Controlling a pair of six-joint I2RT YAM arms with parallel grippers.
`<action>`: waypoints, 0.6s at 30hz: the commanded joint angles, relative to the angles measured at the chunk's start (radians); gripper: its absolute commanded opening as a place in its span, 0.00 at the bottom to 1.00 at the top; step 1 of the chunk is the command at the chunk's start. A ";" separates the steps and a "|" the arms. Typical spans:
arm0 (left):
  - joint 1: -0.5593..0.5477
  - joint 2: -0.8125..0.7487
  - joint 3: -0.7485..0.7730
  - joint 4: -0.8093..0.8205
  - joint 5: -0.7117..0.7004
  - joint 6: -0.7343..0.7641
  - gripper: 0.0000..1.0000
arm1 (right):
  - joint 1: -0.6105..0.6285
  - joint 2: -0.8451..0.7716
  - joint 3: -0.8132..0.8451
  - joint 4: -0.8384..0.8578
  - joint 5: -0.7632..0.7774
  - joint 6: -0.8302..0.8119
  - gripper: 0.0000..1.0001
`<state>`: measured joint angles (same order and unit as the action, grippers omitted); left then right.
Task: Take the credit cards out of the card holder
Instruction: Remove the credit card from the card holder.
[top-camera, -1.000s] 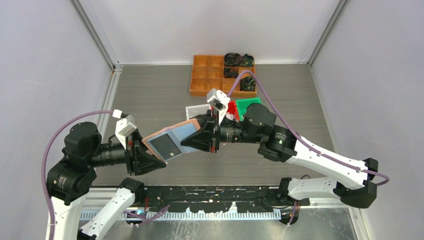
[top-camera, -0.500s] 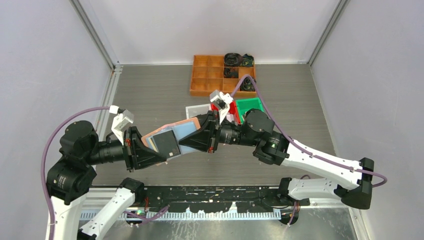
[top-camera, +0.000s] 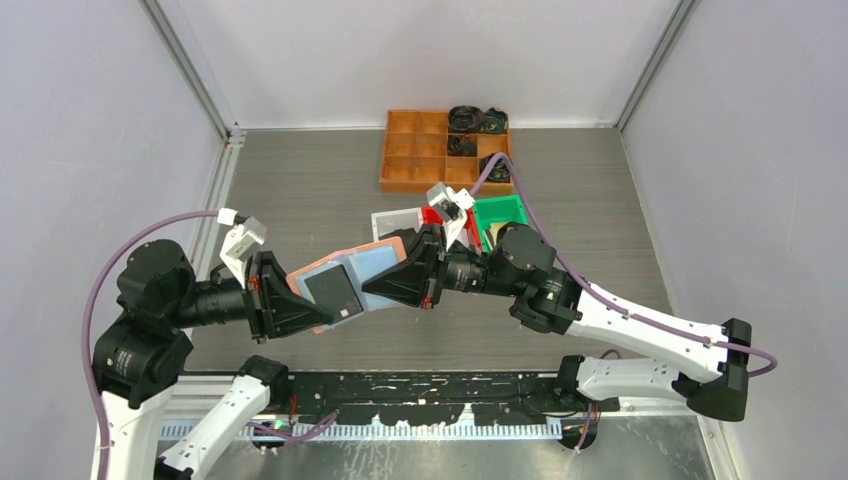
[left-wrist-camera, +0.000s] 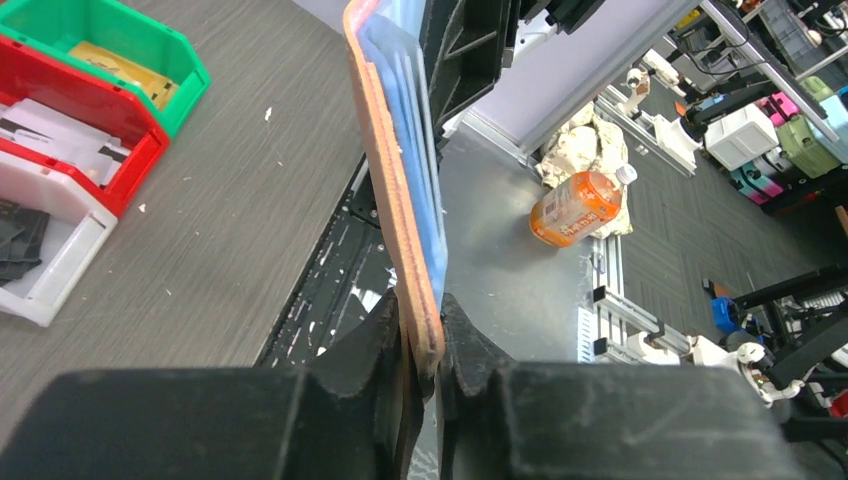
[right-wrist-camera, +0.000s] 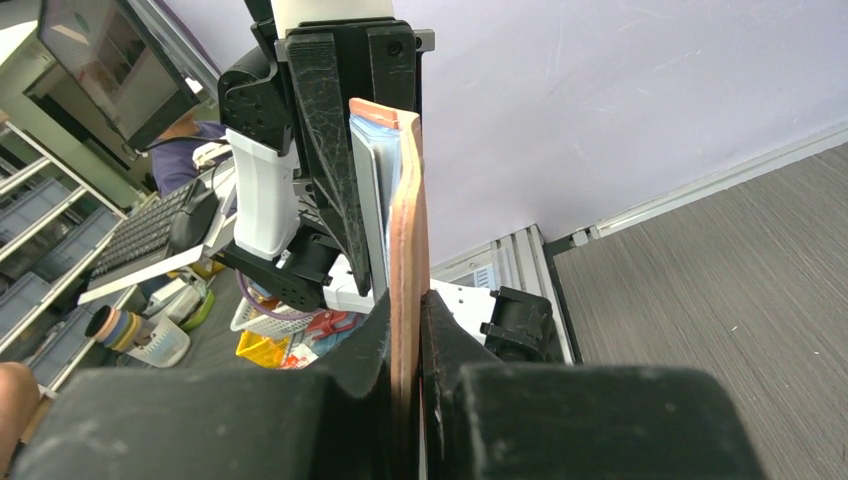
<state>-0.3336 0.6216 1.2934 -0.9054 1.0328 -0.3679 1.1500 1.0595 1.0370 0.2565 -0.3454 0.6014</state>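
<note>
Both arms up off the tabletop (top-camera: 300, 190), meeting in the middle with the card holder (top-camera: 372, 262) stretched between them in mid-air. My left gripper (left-wrist-camera: 422, 340) is closed on the holder's near-left end: through the left wrist camera the salmon cover and the pale blue plastic pockets run edge-on straight up from between my fingers (left-wrist-camera: 372, 352), pinched tight on both sides. My right gripper (right-wrist-camera: 405, 325) is closed on the opposite end; its wrist camera shows the same salmon edge standing upright between its two fingers, with the blue pockets on the side facing the left arm. From above, the holder lies opened out and tilted, pocket side up, salmon rim showing along its far edge. A dark card (top-camera: 333, 293) sits on the blue pockets at the left-arm end, right by my left fingertips; I cannot tell whether it is inside a pocket or partly out, nor whether my left fingers catch it along with the holder. No other card can be made out from these angles. Beyond the holder, on the tabletop: a white bin (top-camera: 395, 222), a red bin (top-camera: 435, 213) and a green bin (top-camera: 497, 213) in a row, touching side by side, the right wrist hanging over them. Further back, an orange tray (top-camera: 420, 150) with dark items in its right-hand compartments. An orange bottle (left-wrist-camera: 575, 208) lies off the tabletop, past its near edge.
</note>
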 joint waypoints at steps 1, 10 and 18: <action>-0.001 0.011 0.035 0.068 0.024 -0.028 0.09 | 0.001 -0.028 0.001 0.105 0.014 0.034 0.02; -0.001 0.023 0.038 0.030 -0.069 0.006 0.00 | -0.024 -0.090 0.071 -0.101 0.162 0.031 0.54; -0.001 0.125 0.056 -0.171 -0.196 0.106 0.00 | -0.049 -0.156 0.192 -0.210 0.240 0.019 0.58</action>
<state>-0.3336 0.6830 1.3079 -0.9855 0.8986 -0.3344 1.1007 0.9306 1.1408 0.0460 -0.1406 0.6308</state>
